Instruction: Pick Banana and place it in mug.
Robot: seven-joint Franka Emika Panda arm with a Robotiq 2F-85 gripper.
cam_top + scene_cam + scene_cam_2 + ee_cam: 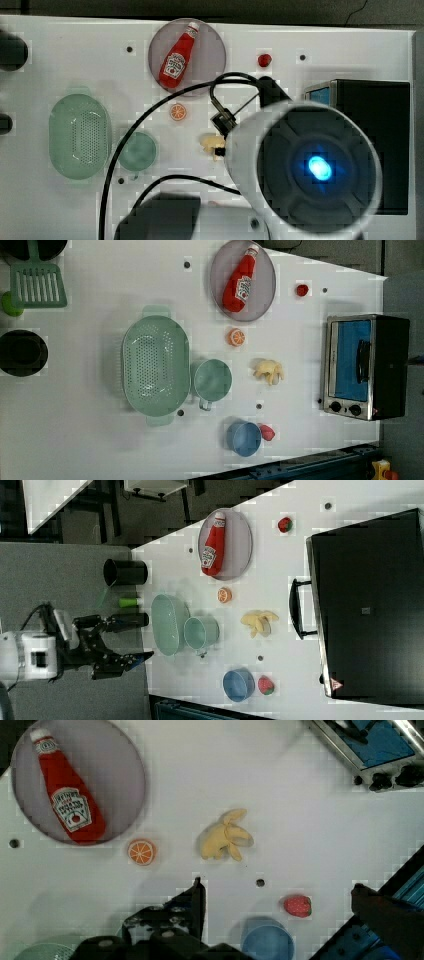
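Bright, even overhead light on a glossy white table (100, 440), with blocky, soft pictures.

Shadows are faint and short: a pale grey smudge sits beside the pale cream-yellow peeled toy banana (224, 840) in the wrist view, and soft halos ring the oval mint-green perforated basket (155, 365) in the left view. In the top view a large white and black robot arm housing (310, 165) looms close and blurred, its blue indicator light (319, 167) blooming into glare. Edges everywhere break into coarse square blocks. The dark gripper (165, 930) in the wrist view is murky and out of focus.
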